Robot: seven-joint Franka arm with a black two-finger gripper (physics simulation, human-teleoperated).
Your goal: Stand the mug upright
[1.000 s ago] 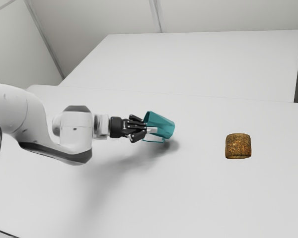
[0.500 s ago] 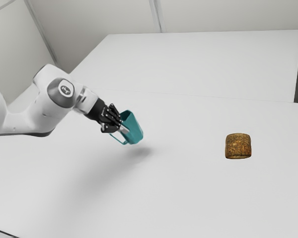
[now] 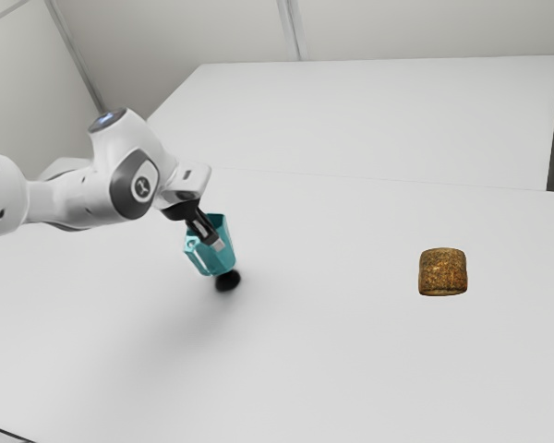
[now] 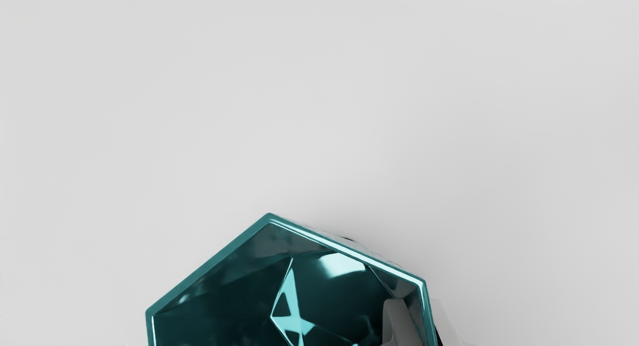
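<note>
Presumably to free its base for the white tabletop [image 3: 351, 360], the fingers [image 4: 396, 322] gripped the faceted teal mug [image 3: 214, 262] by its wall, mouth upward.

The teal mug [image 4: 319, 291] opens toward the camera, wall apparently pinched between fingers [image 4: 397, 320].

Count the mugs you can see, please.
1: the teal mug, its wall pinched in the gripper, toward the exterior view's left from the brown cylinder. The arm could hide others.
</note>
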